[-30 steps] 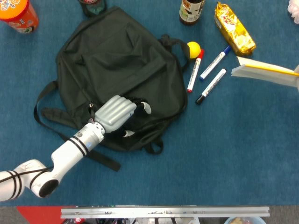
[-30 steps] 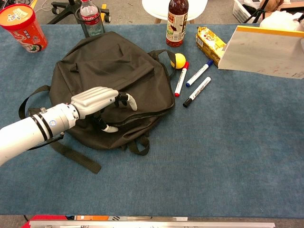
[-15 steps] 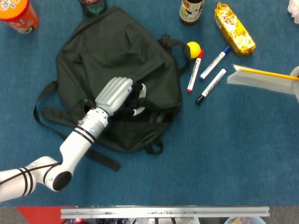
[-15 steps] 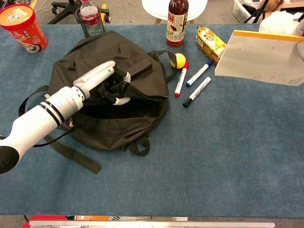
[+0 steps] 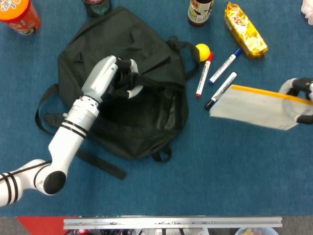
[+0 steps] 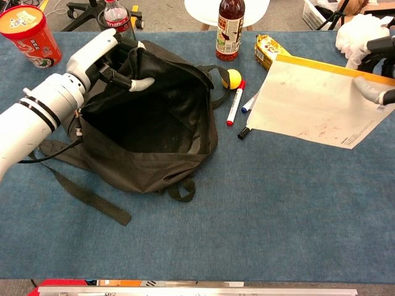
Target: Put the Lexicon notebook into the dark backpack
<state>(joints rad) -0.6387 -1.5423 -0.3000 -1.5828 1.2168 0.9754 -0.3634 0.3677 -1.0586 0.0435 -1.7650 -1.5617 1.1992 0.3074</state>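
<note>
Right of backpack [image 6: 154, 132]: notebook [image 6: 315, 102] (long axis crosswise) in right hand [image 6: 375, 86].

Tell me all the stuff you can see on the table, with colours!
backpack: one, dark, left part of the table, mouth held open
notebook: one, white cover with yellow spine, held above the table on the right
markers: three, caps red, blue and black, between backpack and notebook
ball: one, yellow, beside the backpack's top strap
snack packet: one, gold, far right
bottles: two, far edge
tub: one, orange, far left corner
left hand: grips the backpack's flap
right hand: holds the notebook
</note>
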